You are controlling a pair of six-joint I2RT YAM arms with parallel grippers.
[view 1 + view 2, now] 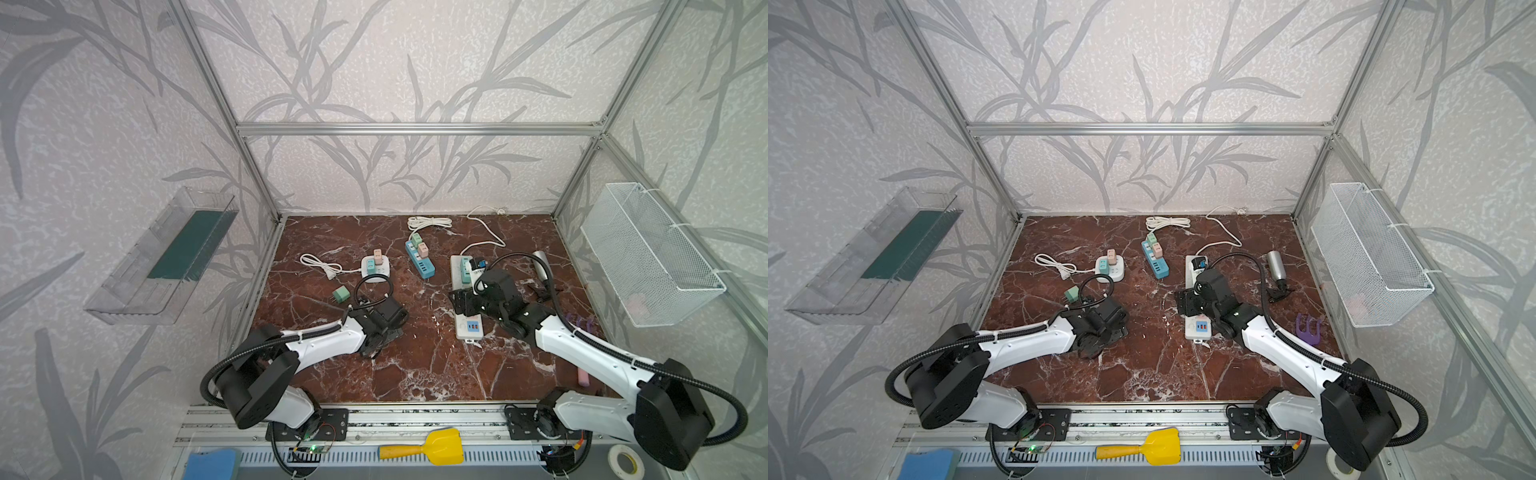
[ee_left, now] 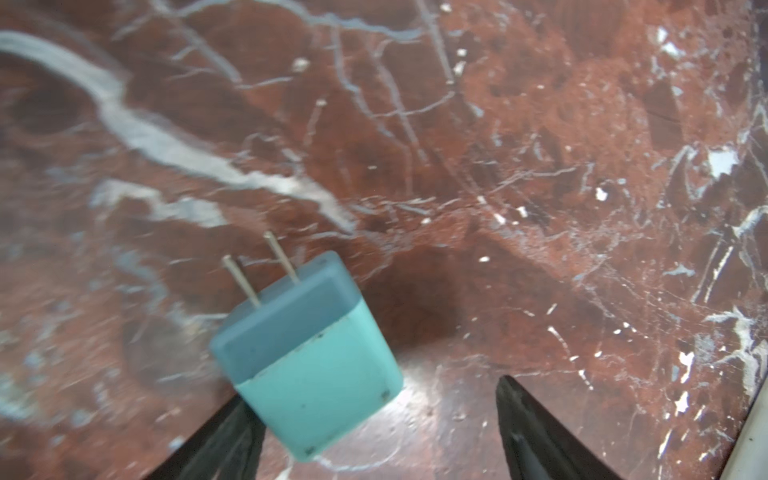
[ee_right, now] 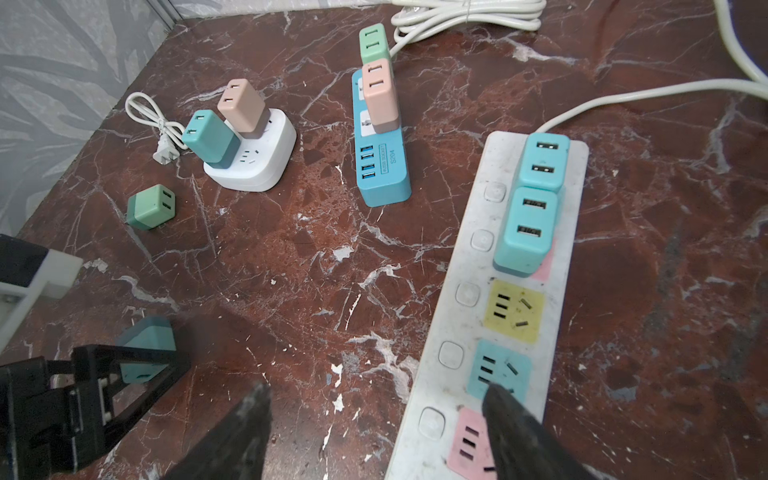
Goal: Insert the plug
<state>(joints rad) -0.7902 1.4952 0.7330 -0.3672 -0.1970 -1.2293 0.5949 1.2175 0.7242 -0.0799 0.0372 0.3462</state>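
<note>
While the left gripper point(image 2: 374, 395) is gaping wide around the loose teal square plastic plug point(image 2: 307, 353), a skewed grasp is likely risking misaligned prongs point(image 2: 282, 257); the right gripper point(image 3: 376, 388) is hanging open, empty.

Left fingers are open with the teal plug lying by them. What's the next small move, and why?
Probably shift the left fingers sideways until the teal plug sits centred between them, before closing. They stand wide apart, the plug hugs one finger only, and the white power strip shows free sockets.
</note>
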